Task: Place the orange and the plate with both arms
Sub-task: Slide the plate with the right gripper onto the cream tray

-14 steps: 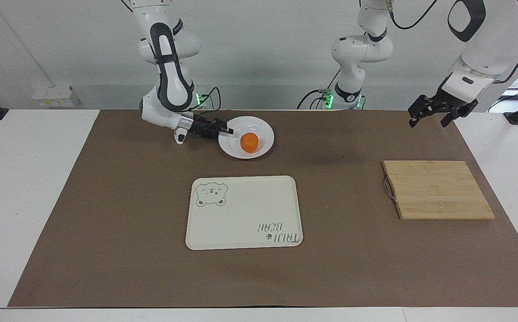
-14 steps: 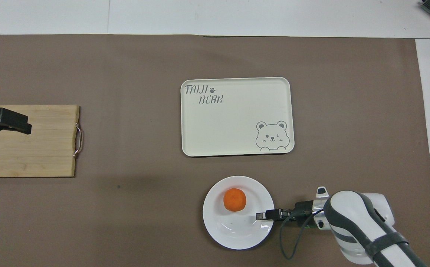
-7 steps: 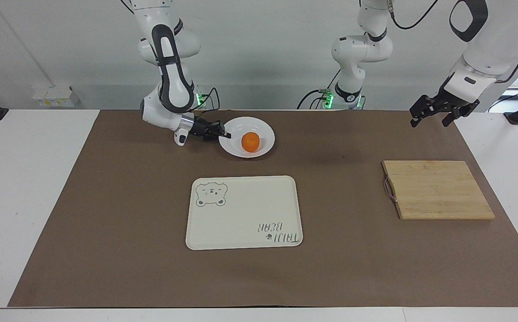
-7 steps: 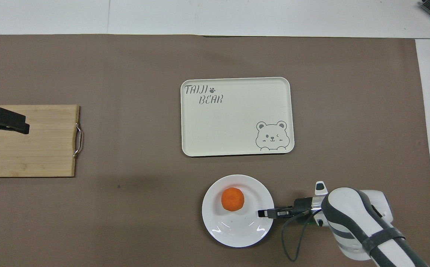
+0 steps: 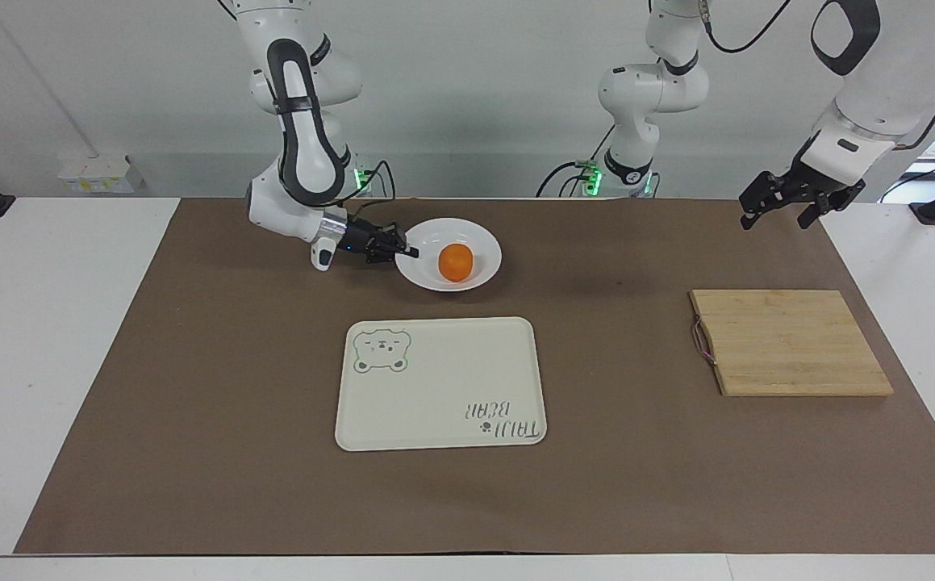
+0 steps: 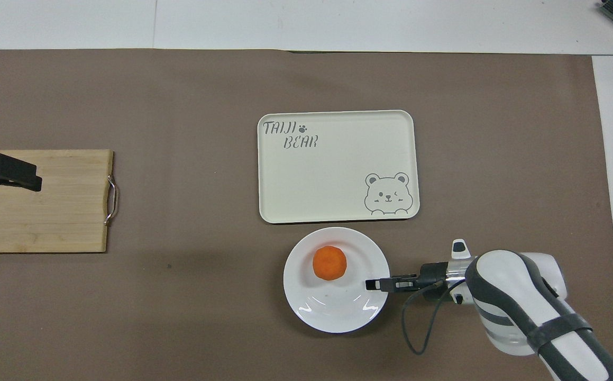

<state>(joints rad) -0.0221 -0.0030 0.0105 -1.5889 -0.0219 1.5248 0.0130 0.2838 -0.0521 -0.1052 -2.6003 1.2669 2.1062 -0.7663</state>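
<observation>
The right gripper (image 5: 409,251) pinched the rim of the plate (image 5: 483,270) at the edge toward the right arm's end, so the arm could carry the plate without touching the fruit. The orange (image 5: 455,262) lay inside the plate, near its middle. The plate seemed slightly raised over the mat (image 5: 193,403), just nearer to the robots than the tray (image 5: 435,387), which I judge to be its goal. The left gripper (image 5: 784,202) waited in the air with its fingers spread, over the mat near the board (image 5: 790,343), out of the way.
</observation>
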